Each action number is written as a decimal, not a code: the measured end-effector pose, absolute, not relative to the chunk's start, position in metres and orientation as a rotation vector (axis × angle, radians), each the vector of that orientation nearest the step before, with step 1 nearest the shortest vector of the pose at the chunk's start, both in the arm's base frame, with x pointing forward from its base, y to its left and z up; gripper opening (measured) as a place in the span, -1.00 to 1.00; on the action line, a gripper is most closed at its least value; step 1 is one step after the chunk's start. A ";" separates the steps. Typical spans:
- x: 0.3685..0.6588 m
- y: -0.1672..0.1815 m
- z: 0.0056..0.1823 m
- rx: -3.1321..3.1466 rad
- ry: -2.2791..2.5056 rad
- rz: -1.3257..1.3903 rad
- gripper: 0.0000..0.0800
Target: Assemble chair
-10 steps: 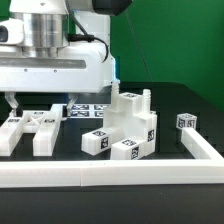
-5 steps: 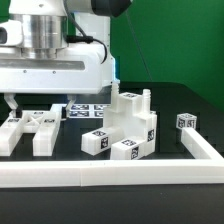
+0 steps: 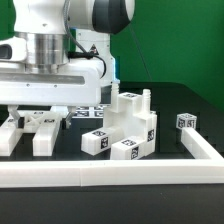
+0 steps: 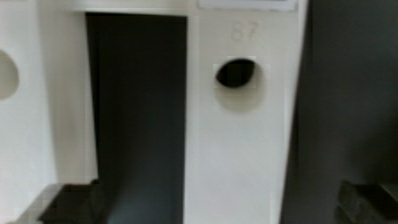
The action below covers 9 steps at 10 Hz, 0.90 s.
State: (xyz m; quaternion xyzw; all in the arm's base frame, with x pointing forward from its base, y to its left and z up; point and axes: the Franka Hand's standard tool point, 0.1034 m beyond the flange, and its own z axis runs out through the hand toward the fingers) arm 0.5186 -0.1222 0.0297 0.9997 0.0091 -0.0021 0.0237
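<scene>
The chair's joined white blocks with tags stand in the middle of the table. Two white bars joined by a crosspiece lie at the exterior view's left, and a small tagged cube sits at the right. My gripper hangs low over the left bars. In the wrist view a white bar with a round dark hole runs between my dark fingertips, with gaps on both sides. My gripper is open and straddles this bar without touching it. A second white part lies beside it.
The long white L-shaped border rail runs along the front and up the exterior view's right side. The marker board lies behind the joined blocks, partly under my gripper. A green wall stands at the back.
My gripper has come down toward the left bars. The parts on the table have not moved.
</scene>
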 end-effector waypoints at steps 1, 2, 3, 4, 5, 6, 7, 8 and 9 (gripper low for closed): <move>0.518 -0.122 0.025 3.088 0.032 -0.003 0.62; 0.517 -0.119 0.021 3.087 0.041 -0.012 0.62; 0.516 -0.118 0.018 3.087 0.047 -0.020 0.62; 0.515 -0.117 0.015 3.087 0.049 -0.026 0.62; 0.514 -0.116 0.014 3.088 0.052 -0.031 0.62; 0.514 -0.115 0.013 3.088 0.053 -0.033 0.62; 0.514 -0.116 0.013 3.088 0.053 -0.033 0.62; 0.514 -0.116 0.013 3.089 0.053 -0.034 0.61; 0.514 -0.116 0.013 3.089 0.052 -0.034 0.33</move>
